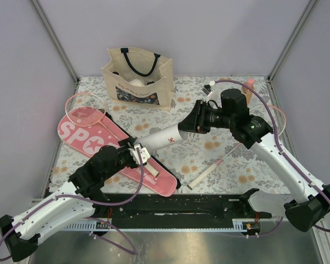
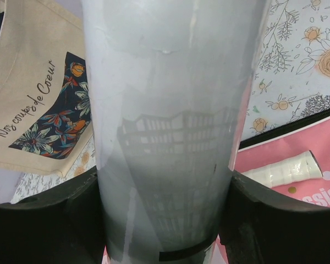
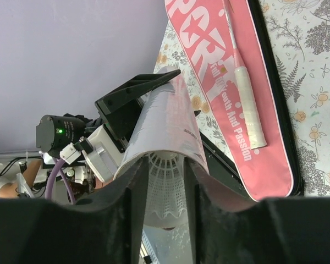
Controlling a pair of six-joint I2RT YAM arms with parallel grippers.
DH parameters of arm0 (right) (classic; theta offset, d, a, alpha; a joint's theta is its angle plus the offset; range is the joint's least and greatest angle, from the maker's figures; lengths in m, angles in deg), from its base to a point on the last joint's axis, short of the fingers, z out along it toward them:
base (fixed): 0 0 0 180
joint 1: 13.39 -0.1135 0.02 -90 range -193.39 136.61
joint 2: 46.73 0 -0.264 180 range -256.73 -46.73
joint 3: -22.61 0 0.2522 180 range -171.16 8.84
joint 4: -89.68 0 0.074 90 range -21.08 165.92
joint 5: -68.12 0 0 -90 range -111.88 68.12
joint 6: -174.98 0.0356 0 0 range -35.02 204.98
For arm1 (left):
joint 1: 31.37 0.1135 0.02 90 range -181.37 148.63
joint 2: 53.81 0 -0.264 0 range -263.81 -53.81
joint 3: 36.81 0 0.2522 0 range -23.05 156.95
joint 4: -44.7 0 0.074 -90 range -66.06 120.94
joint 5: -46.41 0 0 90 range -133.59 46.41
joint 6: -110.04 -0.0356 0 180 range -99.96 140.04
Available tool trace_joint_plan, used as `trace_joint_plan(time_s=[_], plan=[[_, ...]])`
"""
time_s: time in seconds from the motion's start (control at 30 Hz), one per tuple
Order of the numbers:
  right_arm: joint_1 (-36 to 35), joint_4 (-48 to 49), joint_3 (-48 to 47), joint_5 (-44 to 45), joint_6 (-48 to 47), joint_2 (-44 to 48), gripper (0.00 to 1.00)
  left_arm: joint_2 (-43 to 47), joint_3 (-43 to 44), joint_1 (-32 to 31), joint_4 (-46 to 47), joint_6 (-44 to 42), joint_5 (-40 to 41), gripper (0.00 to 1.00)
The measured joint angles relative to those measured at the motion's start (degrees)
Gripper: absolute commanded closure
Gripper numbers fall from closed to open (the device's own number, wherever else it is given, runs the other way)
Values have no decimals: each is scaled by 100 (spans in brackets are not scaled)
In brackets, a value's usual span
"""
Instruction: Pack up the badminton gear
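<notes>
Item 1, first racket (image 1: 85, 110): it lies on the pink case (image 1: 88, 137), with its head at the far left and its white grip toward the near edge.

Item 2, left gripper (image 1: 138, 154): clamped round the white tube (image 1: 168, 135) near its lower end. I see the wall of the tube pressed between both pads.

Item 3, white tube: held off the table above the case's right edge. Its long axis runs from near-left up to far-right, and the open mouth faces the right gripper (image 3: 164, 165).

Item 4, right gripper: it sits at the mouth with a finger on either side of a shuttlecock (image 3: 166, 190) that is partly inside. I cannot tell whether the fingers pinch it or have let go.

Item 5, second racket (image 1: 202, 177): loose on the table at right and not yet packed.

Hazards, in my judgement:
- If I release the shuttlecock before it is seated, it could tip out of the mouth and roll away.
- A push off the tube's axis could snag the skirt on the rim and crush it.
- Pushing too hard could pivot the tube in the left grip.
</notes>
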Motion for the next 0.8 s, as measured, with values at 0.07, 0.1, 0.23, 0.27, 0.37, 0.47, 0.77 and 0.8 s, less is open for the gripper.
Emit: trace_joint_plan(time_s=[0.07, 0.1, 0.23, 0.27, 0.37, 0.47, 0.77, 0.8], plan=[[0, -278, -199, 11, -105, 0, 52, 22, 0, -2, -11, 15, -2, 46], [0, -446, -332, 31, -179, 0, 51, 46, 0, -2, -22, 20, -2, 46], [2, -1071, -970, 299, -514, 114, 49, 153, 0, -7, -35, 103, 0, 47], [2, -1134, -1060, 339, -566, 197, 49, 177, 0, -7, -37, 120, 0, 47], [2, -1272, -1150, 417, -688, 431, 44, 264, 0, -7, -48, 164, 0, 47], [2, -1373, -1158, 409, -839, 487, 37, 365, 0, -7, -70, 173, 2, 47], [9, -1318, -315, 1449, -1093, 448, 37, 686, 0, -20, -66, 269, 570, 47], [15, -1316, -120, 1652, -1093, 420, 39, 723, 0, -24, -46, 273, 730, 47]])
